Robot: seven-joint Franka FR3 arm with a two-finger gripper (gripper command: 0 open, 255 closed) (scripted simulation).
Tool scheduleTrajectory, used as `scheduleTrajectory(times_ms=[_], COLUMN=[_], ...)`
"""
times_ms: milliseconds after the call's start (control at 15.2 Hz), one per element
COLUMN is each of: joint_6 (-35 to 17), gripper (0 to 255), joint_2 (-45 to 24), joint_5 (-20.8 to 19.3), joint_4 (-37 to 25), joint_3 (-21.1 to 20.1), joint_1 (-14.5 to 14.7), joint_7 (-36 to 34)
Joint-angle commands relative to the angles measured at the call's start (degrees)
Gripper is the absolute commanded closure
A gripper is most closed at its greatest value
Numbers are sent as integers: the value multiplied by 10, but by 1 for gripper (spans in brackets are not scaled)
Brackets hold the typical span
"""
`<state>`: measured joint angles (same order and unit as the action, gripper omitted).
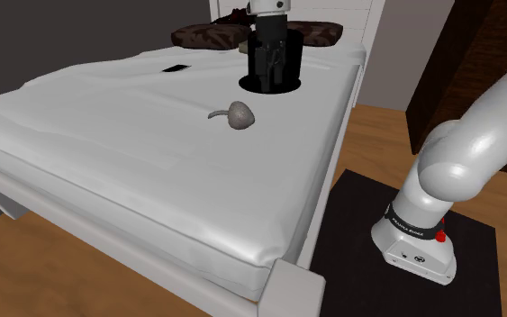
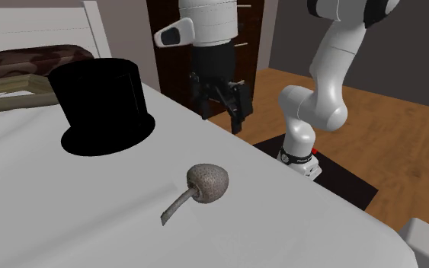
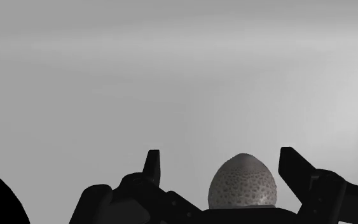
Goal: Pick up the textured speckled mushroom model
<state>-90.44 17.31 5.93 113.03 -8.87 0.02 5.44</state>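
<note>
A white-sheeted bed [image 1: 107, 126] stands on a wooden floor [image 1: 377, 135]. The claw [image 2: 220, 118] hangs spread above the sheet, holding nothing. The speckled grey mushroom [image 2: 207, 183] lies on its side below it, well clear of its 2 fingers and untouched. Close beside the claw stands a black top hat [image 2: 102, 95], with brown pillows [image 1: 211, 34] beyond and a small dark flat thing [image 1: 176, 67], possibly a phone.

You get one strip of lettering: white print on the black band [image 1: 412, 227] round the foot of the arm [image 1: 463, 153]. It's too small to read in the shoulder view, and just as illegible in the second exterior view. Nothing else readable.
</note>
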Motion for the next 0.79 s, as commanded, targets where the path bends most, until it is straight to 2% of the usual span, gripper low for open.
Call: scheduleTrajectory(times_ms=[0, 330, 660, 726], joint_6=[10, 40, 96, 88], gripper=[0, 0, 0, 0], joint_2=[-48, -188, -342, -340], joint_5=[-2, -19, -44, -43], joint_4=[-44, -180, -355, -345], joint_3=[-11, -32, -46, -46], joint_1=[4, 17, 42, 42], joint_7=[-13, -43, -72, -72])
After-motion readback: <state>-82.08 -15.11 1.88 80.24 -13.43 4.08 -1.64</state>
